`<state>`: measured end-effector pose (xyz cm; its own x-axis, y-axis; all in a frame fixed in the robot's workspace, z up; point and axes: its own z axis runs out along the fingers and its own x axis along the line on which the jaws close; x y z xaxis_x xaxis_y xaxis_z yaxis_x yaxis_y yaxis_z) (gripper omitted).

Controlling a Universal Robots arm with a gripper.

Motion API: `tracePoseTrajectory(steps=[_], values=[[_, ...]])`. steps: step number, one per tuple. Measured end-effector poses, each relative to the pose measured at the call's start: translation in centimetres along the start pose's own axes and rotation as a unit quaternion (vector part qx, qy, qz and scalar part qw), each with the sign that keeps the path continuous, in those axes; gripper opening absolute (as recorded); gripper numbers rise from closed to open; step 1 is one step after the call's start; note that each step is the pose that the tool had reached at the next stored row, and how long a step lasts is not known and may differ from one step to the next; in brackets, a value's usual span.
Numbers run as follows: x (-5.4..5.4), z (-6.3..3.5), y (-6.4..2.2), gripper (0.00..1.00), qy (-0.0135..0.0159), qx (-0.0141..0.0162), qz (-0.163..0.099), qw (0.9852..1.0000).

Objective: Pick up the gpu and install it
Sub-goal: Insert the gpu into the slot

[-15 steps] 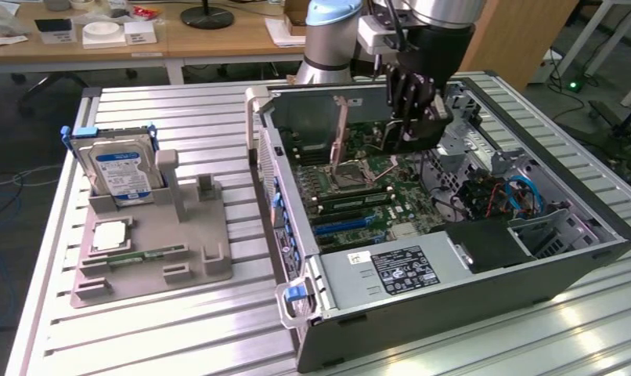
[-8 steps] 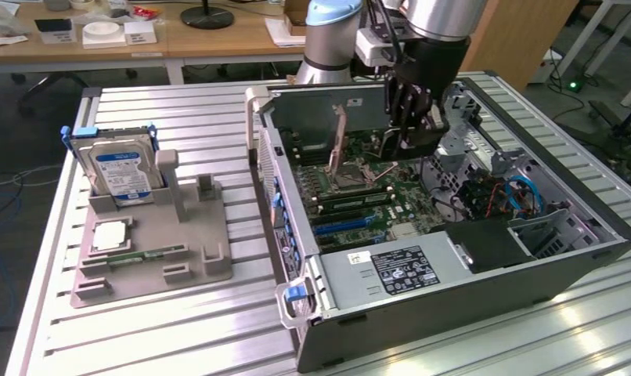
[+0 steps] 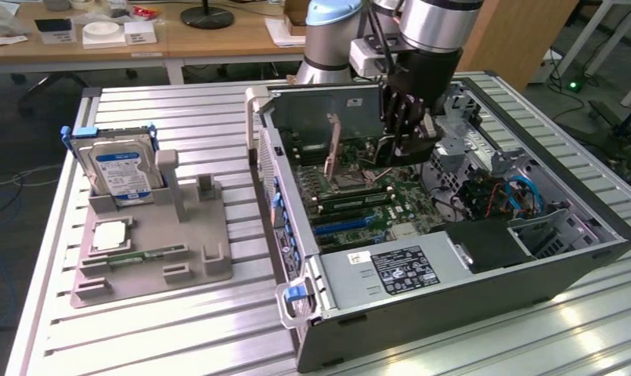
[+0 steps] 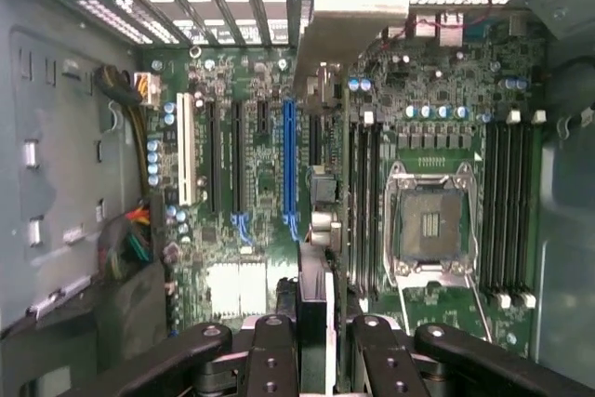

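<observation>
My gripper [image 3: 405, 145] reaches down into the open computer case [image 3: 566, 266] and is shut on the gpu [image 4: 316, 299]. In the wrist view the card is seen edge-on between the black fingers [image 4: 270, 360]. It runs away from them over the motherboard [image 4: 251, 276], and its pale metal end bracket [image 4: 351, 20] points at the rear slot openings. The card hangs just beside the long blue slot [image 4: 288, 165], over a shorter black slot. I cannot tell whether its edge touches that slot. In the exterior view the gpu [image 3: 359, 141] is a dark plate left of the fingers.
A CPU socket [image 4: 432, 225] and memory slots [image 4: 511, 202] lie beside the card. The power supply [image 3: 399, 270] fills the case's near end. On the exterior view's left a grey holder [image 3: 196, 258] carries a blue-labelled hard drive [image 3: 122, 168], a processor [image 3: 109, 235] and a memory stick [image 3: 149, 252].
</observation>
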<state>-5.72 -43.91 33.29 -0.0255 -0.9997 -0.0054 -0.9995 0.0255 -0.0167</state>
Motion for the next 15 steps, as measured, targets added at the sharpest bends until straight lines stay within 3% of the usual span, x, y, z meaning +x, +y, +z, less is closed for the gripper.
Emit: tracePoseTrajectory(steps=[6,9,11,12,15], values=[[0.0,0.73,0.39,0.27,-0.0001,0.0001,0.0,1.0],[0.0,1.16,0.5,0.27,-0.0039,0.0005,0.0,1.0],[0.0,1.35,0.56,0.27,-0.0093,0.0004,0.0,1.0],[0.0,1.48,0.59,0.27,-0.0104,0.0004,0.0,0.9999],[0.1,1.61,0.64,0.27,-0.0101,0.0003,0.0,0.9999]])
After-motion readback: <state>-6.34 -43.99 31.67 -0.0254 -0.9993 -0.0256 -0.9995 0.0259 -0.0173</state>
